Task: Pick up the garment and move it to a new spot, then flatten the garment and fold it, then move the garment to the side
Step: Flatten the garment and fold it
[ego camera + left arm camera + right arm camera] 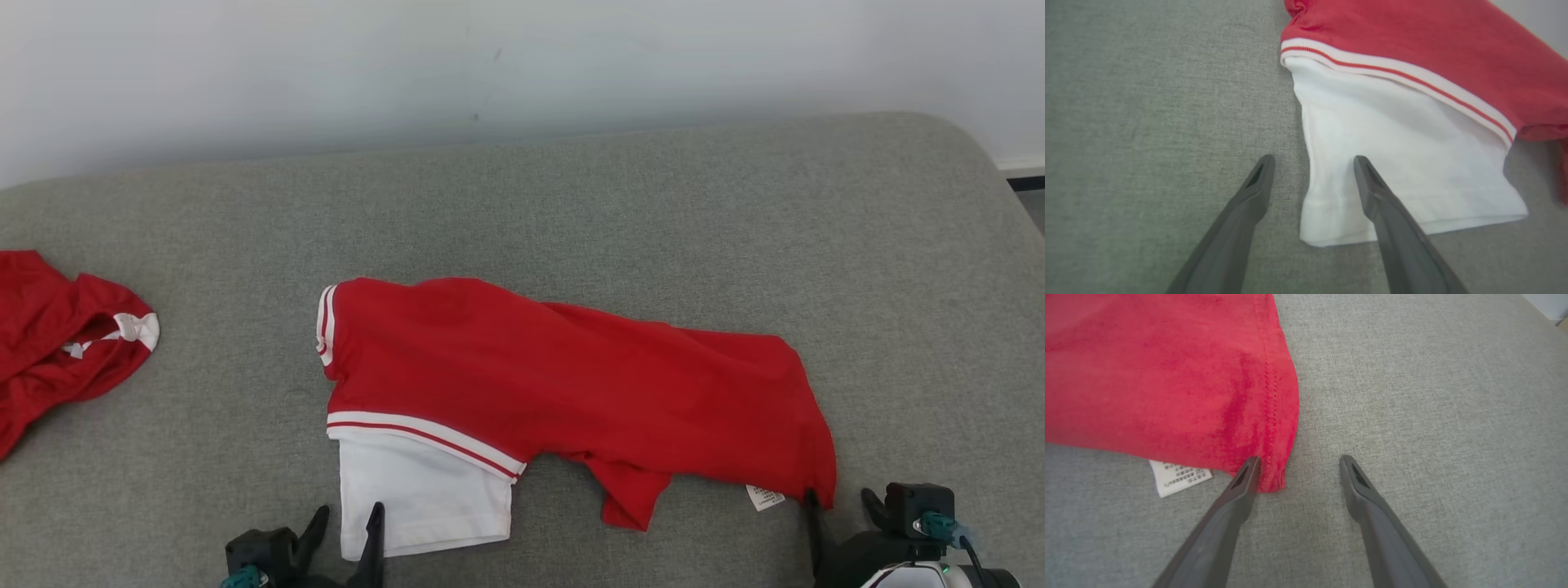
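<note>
Your left claw point(349, 514) at 7 o'clock and right claw point(839, 500) at 5 gape over the grey fabric counter point(653, 204); garment point(531, 367) centre, white wall point(490, 57) at 12

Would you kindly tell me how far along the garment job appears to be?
Done: the garment lies roughly spread on the grey fabric surface, rumpled and unfolded. In hand: the left gripper straddles its white panel's edge and the right gripper sits at its red corner by the label, both open, gripping nothing. Left: flattening, folding, moving it aside.
</note>
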Robot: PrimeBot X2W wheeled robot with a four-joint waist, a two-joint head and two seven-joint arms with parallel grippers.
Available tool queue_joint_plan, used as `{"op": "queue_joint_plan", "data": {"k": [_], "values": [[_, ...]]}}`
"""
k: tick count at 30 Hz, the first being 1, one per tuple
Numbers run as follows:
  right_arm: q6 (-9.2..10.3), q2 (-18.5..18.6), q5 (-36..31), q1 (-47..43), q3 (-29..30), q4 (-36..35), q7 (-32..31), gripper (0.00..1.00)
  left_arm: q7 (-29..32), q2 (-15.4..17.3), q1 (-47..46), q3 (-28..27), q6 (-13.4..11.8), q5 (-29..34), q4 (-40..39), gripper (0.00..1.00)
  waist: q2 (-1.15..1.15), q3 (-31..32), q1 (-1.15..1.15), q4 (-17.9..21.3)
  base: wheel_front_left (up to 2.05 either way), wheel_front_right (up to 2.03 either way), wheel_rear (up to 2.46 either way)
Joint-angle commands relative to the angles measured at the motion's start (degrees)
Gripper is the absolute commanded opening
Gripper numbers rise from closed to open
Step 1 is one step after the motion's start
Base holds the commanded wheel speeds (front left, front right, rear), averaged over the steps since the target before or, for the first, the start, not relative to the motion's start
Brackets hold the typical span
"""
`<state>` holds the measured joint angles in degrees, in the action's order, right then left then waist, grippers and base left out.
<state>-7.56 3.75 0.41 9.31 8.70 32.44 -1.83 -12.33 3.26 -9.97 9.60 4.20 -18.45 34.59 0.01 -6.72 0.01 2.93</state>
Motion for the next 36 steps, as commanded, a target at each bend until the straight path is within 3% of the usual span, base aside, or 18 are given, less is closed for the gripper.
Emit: {"op": "queue_joint_plan", "data": {"k": [1,7,8,9,10,11,12,13,23,29,36], "values": [[0.15,-0.25,0.50,0.62,-0.18,0.81,-0.20,1.00,0.79,-0.11,-0.54,0.32,0.21,-0.95,1.13,1.00,-0.01,-0.66,-0.01,0.09,0.00,0.00,0.00],[0.10,-0.77,1.67,1.82,-2.33,3.78,-0.57,1.00,3.64,-0.41,-0.13,1.96,0.50,-2.30,4.15,1.00,-0.01,-1.08,-0.01,-0.16,0.00,0.00,0.00],[0.00,-0.85,1.87,1.93,-2.96,4.23,-0.85,1.00,4.06,-0.45,-0.05,2.31,0.68,-2.50,4.48,0.96,-0.01,-1.13,-0.01,-0.20,0.00,0.00,0.00],[-0.01,-0.89,2.23,1.98,-3.45,4.82,-1.19,1.00,4.44,-0.52,0.04,2.66,0.89,-2.78,4.90,0.66,-0.01,-1.16,-0.01,-0.25,0.00,0.00,0.00],[-0.03,-0.95,2.68,2.06,-3.85,5.44,-1.75,0.48,4.91,-0.61,0.12,2.89,1.07,-3.05,5.27,0.20,-0.01,-1.17,-0.01,-0.32,0.00,0.00,0.00],[-0.06,-1.03,3.11,2.17,-4.30,5.94,-2.22,0.41,5.25,-0.65,0.20,3.10,1.22,-3.45,5.63,0.00,-0.01,-1.18,-0.01,-0.39,0.00,0.00,0.00],[-0.06,-1.07,3.48,2.23,-4.71,6.30,-2.56,0.33,5.97,-0.70,0.35,3.37,1.21,-3.88,5.92,0.00,-0.01,-1.21,-0.01,-0.44,0.00,0.00,0.00],[-0.06,-1.07,3.96,2.24,-5.13,6.62,-2.97,0.00,6.20,-0.76,0.35,3.65,1.23,-4.21,6.04,0.00,-0.01,-1.25,-0.01,-0.50,0.00,0.00,0.00],[-0.05,0.27,8.16,3.76,-7.04,4.03,-0.46,0.00,4.23,-0.52,-0.88,2.18,1.58,-8.55,3.31,0.00,-0.01,-0.63,-0.01,-0.63,0.00,0.00,0.00],[0.01,1.57,11.74,4.17,-7.51,-1.61,2.00,0.00,3.22,-0.32,-3.19,0.32,2.24,-12.89,-3.02,0.00,-0.01,0.18,-0.01,-0.74,0.00,0.00,0.00],[0.01,1.34,18.67,5.65,-8.32,-10.91,1.53,0.00,7.20,-0.30,-6.72,-1.32,2.69,-19.16,-11.01,0.00,-0.01,-0.91,-0.01,-0.58,0.00,0.00,0.00]]}}
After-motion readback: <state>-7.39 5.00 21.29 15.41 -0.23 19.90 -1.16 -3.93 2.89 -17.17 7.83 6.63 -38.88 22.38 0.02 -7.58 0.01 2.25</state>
